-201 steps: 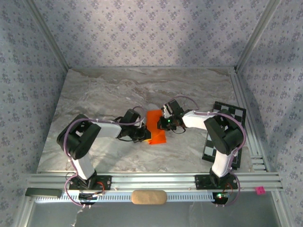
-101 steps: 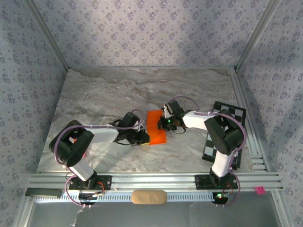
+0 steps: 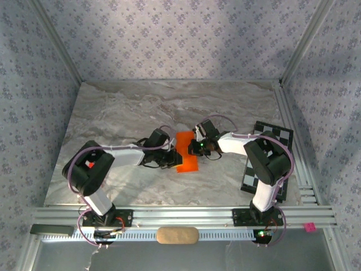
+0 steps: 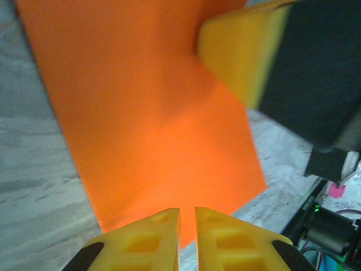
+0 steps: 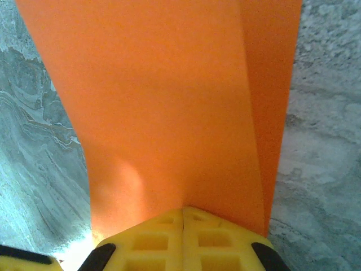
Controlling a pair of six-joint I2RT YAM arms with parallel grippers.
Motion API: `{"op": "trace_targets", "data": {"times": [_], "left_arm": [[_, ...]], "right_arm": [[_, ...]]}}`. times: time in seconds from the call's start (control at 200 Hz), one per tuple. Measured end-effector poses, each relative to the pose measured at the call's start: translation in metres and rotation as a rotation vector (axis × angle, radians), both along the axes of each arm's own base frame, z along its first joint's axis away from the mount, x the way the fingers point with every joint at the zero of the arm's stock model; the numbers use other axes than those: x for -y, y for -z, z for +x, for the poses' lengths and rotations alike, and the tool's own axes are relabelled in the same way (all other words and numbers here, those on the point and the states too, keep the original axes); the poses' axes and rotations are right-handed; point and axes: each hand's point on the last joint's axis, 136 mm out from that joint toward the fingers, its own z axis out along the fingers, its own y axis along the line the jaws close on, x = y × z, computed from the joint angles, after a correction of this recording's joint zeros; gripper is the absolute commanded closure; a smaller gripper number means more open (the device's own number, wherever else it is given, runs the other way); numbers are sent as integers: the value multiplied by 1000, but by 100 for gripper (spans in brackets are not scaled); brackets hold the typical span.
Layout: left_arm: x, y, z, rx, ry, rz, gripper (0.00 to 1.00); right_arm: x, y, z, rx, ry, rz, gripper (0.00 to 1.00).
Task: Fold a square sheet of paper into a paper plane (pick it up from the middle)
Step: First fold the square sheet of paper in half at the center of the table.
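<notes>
1. An orange sheet of paper (image 3: 186, 152), folded into a narrow strip, is pictured lying near the middle of a marble table (image 3: 124, 113), between the 2 arms.
2. The right gripper (image 3: 198, 148) is set against the sheet's right edge. In its own wrist view, the 2 yellow fingers (image 5: 146, 243) are shown clenched together with no gap. The paper is pinched between them and spreads away from the tips.
3. In that view a folded-over flap is seen along the sheet's right side, with its crease running away from the fingers.
4. The left gripper (image 3: 171, 161) is placed at the sheet's left edge, towards its near end. In its wrist view the jaws are parted by only a thin slit at the paper's near edge. Whether the paper is gripped cannot be told.
5. In the left wrist view, 1 yellow pad (image 4: 240, 51) of the right gripper is seen over the sheet's far right part.
6. A black-and-white checkerboard card (image 3: 271, 152) is laid at the table's right edge, well apart from the sheet.
</notes>
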Motion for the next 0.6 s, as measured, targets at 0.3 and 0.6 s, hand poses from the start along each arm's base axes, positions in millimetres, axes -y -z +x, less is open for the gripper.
{"op": "trace_targets", "data": {"times": [0.3, 0.6], "left_arm": [[-8, 17, -19, 22, 60, 33, 85], [-19, 16, -31, 40, 85, 58, 85]], "right_arm": [[1, 0, -1, -1, 1, 0, 100], [2, 1, -2, -2, 0, -1, 100]]}}
